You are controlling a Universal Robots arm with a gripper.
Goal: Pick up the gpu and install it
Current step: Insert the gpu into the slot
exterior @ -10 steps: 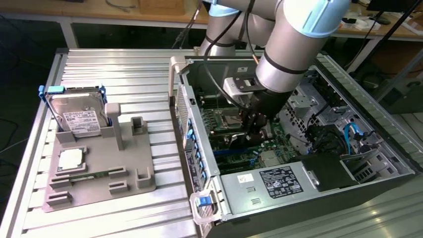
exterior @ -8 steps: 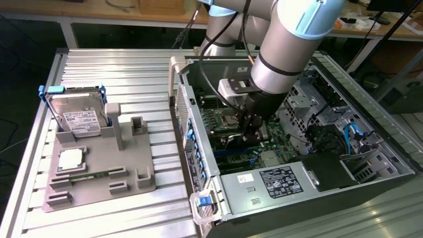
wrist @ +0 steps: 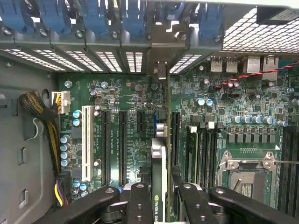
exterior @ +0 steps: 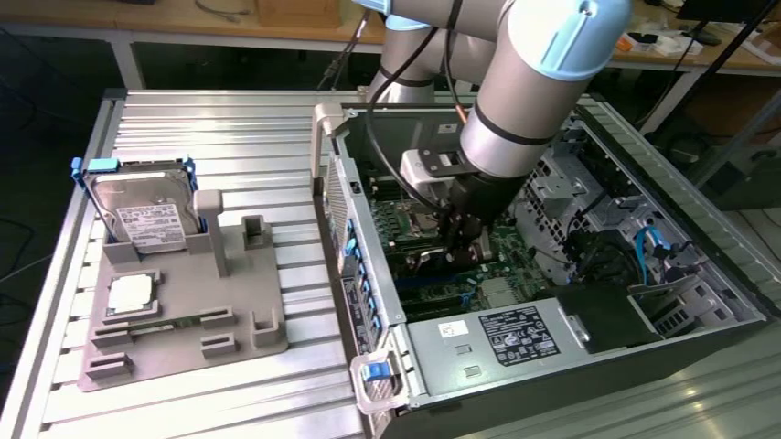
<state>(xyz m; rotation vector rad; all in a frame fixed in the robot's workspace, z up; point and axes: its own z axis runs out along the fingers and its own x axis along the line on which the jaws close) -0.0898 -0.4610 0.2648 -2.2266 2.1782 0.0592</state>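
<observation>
The black claw (wrist: 162,201) is pinching the gpu (wrist: 159,156), which stands on its thin edge. The card is down inside the open computer case (exterior: 513,343), right over the green board (wrist: 117,107) with its long slots. A silver hard drive (exterior: 146,219) sits well apart on the bench (exterior: 219,119).

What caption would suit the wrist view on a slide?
Jaws shut on the gpu, held edge-on over the slots of the motherboard inside the open computer case.
</observation>
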